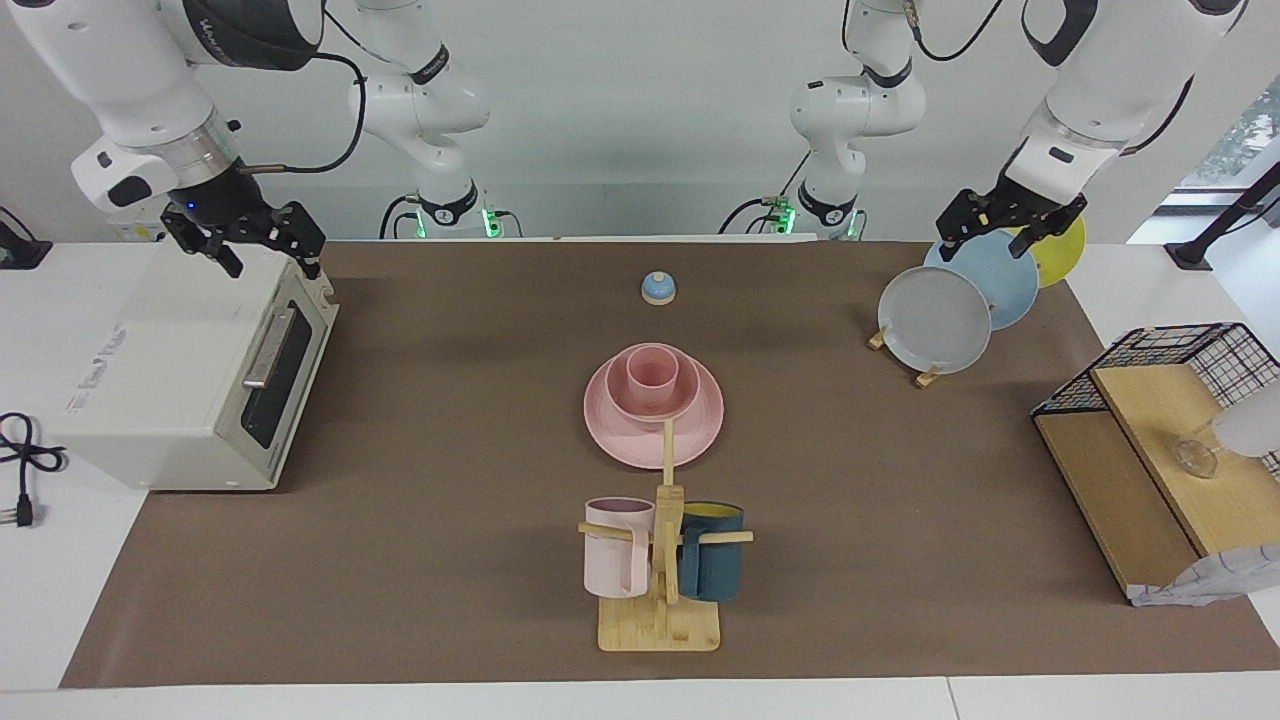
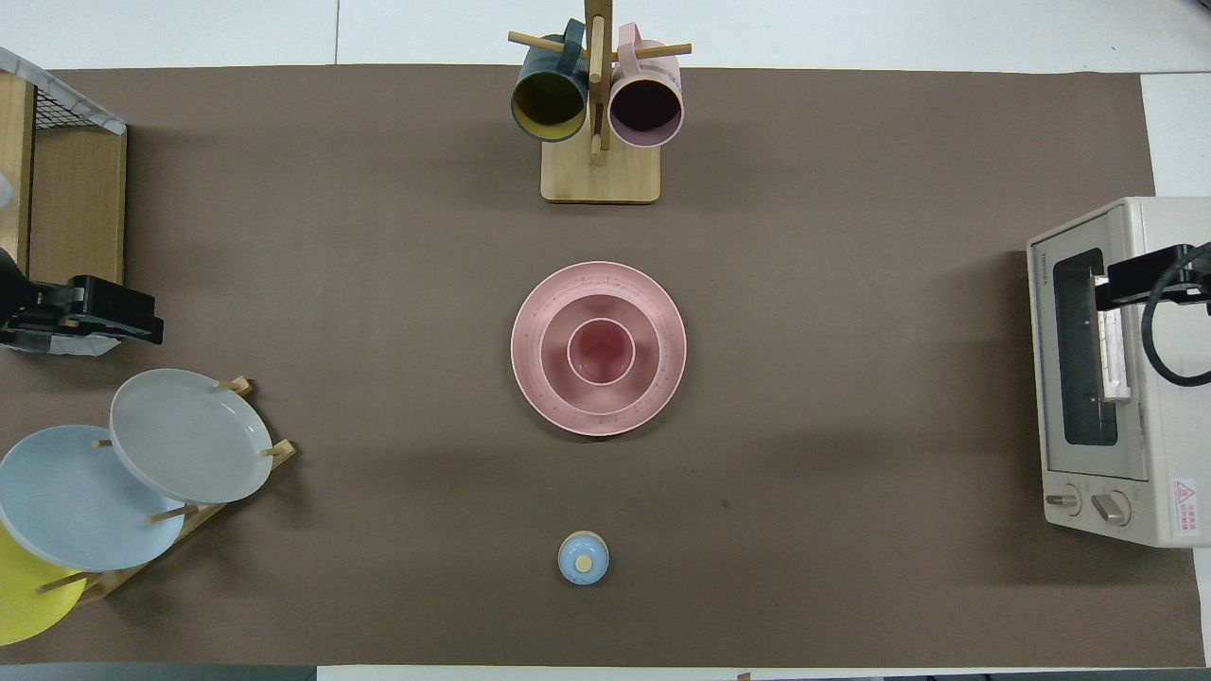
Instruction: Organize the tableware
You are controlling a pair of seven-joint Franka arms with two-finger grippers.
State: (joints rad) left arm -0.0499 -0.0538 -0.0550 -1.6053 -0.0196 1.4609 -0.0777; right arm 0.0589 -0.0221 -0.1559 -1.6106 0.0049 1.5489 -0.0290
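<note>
Left hand: the left hand is up in the air over the gap between the plate rack and the shelf. Its fingers are spread apart and it holds nothing.
Right hand: the right hand is up in the air over the top front edge of the toaster oven. Its fingers are spread apart too, and it holds nothing.
Pink cup: the small pink cup stands up straight inside the pink bowl.
Pink bowl: it sits on the pink plate, right in the middle of it.
Pink plate: it lies flat in the middle of the brown mat on the table. No hand is near it.
Plate rack: it is at the left arm's end of the table. A grey plate, the blue plate and a yellow plate lean in it, one after the other.
Mug stand: a wooden mug stand is farther from the robots than the pink plate. A pale pink mug and a teal mug hang on it.
Bell: a little blue bell sits on the mat, nearer to the robots than the pink plate.
Shelf: a wooden shelf with a wire basket is at the left arm's end.
</note>
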